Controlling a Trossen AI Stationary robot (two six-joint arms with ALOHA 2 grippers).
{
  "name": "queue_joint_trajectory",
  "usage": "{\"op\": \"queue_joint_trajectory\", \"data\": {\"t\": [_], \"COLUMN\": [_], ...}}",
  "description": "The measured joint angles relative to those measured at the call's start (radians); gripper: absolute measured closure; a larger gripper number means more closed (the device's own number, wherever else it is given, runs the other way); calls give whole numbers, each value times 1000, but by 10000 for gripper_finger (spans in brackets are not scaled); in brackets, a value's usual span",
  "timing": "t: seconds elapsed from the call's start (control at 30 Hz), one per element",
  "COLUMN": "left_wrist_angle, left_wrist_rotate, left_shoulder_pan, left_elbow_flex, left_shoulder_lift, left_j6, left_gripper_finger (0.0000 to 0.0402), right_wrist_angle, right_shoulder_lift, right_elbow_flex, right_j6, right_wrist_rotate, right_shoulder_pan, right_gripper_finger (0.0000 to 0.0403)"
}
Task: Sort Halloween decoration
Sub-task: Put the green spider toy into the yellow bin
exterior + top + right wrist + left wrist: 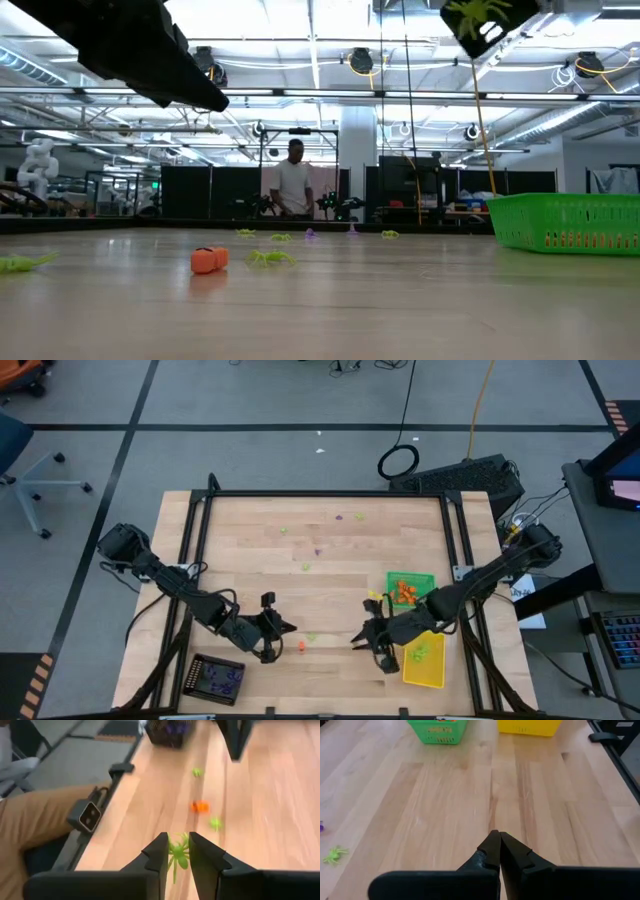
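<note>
Lime green spider (pixel 177 854): pinched between dark fingers, bottom centre of right wrist view. Orange trinket (pixel 209 260) lower left of low view; green spider (pixel 268 257) just beside it.

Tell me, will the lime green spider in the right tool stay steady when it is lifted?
Probably light: the lime green spider is tiny between the right tool's fingers. Its thin legs look bendy, so it may twist or slip. It hangs high over the table.
</note>
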Motion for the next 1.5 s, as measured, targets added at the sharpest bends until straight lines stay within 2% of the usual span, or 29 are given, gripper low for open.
{"op": "queue_joint_trajectory", "data": {"t": [0.3, 0.53, 0.73, 0.87, 1.27, 1.5], "left_wrist_angle": [13, 12, 15, 15, 14, 14], "left_wrist_rotate": [0, 0, -11, -22, -25, -26], "left_shoulder_pan": [0, 0, 3, 3, 3, 3], "left_elbow_flex": [0, 0, 0, 0, 0, 0], "left_shoulder_lift": [0, 0, 0, 0, 0, 0], "left_j6": [3, 29, 60, 61, 53, 53], "left_gripper_finger": [395, 395, 395, 395, 395, 395], "right_wrist_angle": [-760, -1011, -1105, -1126, -1134, -1122], "right_shoulder_lift": [-31, -29, -6, 27, 125, 172], "right_elbow_flex": [262, 304, 305, 305, 301, 235], "right_j6": [345, 666, 911, 1003, 1003, 993], "right_wrist_rotate": [-23, -87, -85, -85, -84, -112], "right_shoulder_pan": [60, 187, 308, 358, 377, 377], "right_gripper_finger": [344, 344, 344, 344, 344, 344]}}
